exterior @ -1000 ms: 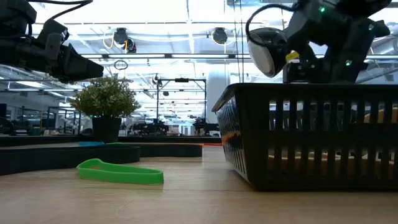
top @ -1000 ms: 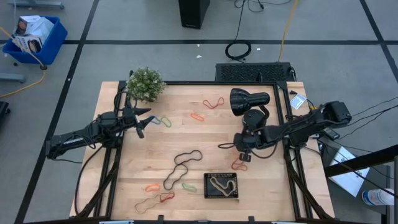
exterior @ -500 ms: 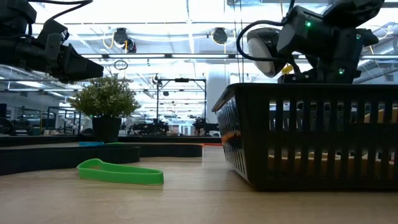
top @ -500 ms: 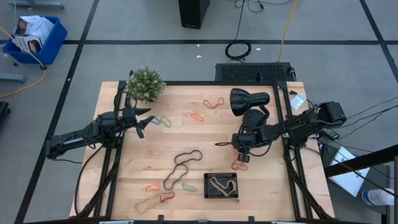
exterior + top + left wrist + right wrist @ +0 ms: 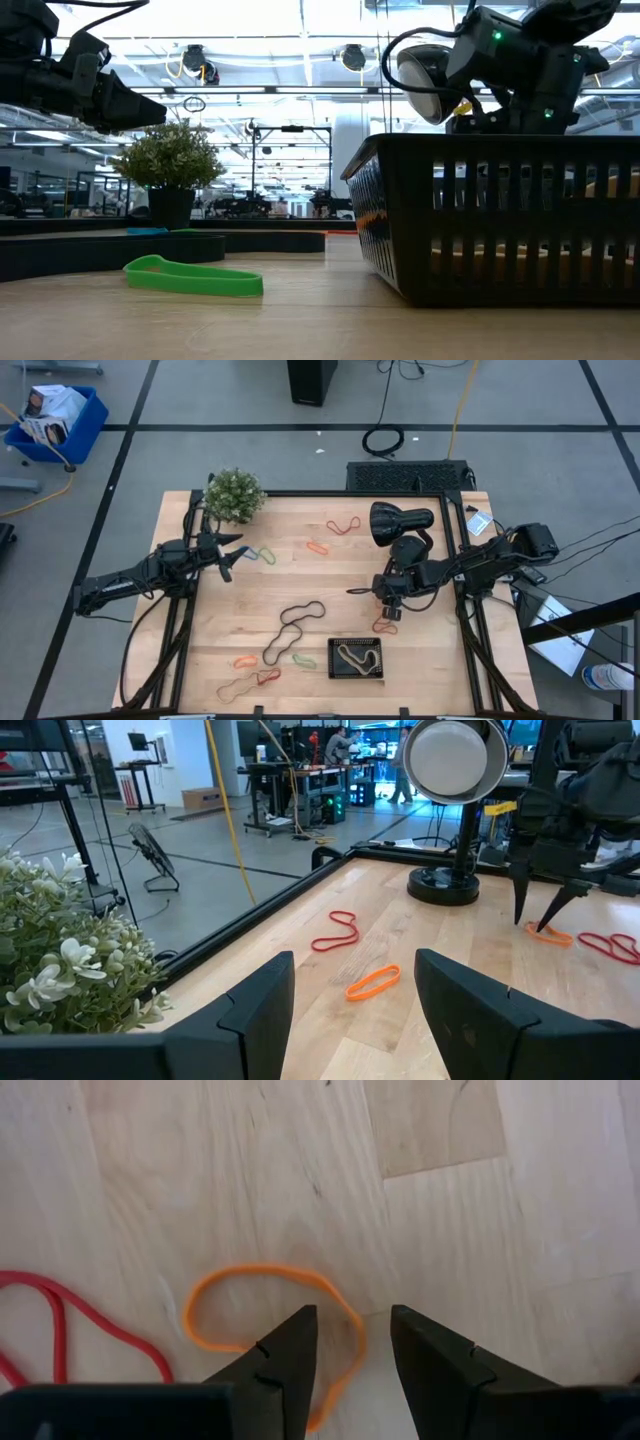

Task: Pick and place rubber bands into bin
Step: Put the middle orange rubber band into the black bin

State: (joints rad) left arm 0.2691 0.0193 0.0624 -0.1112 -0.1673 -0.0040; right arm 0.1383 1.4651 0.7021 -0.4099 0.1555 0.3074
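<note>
So the right claw point(image 5: 348, 1350) is parked right over an orange rubber band point(image 5: 270, 1330) on the counter point(image 5: 330, 575), fingers spread a little with nothing between them yet, and the near edge of the loop runs through the gap between the two tips. That's the bit that matters: the band's long axis runs roughly across the line of the fingers, so a straight drop and squeeze should catch the strand, I reckon. A red band point(image 5: 70, 1315) lies just beside it, could get snagged too. The bin point(image 5: 357, 659) sits toward the front edge of the counter from there, near, with a tan band in it already. The left claw point(image 5: 228, 555) waits well apart near the plant point(image 5: 234, 495), fingers spread, empty.
</note>
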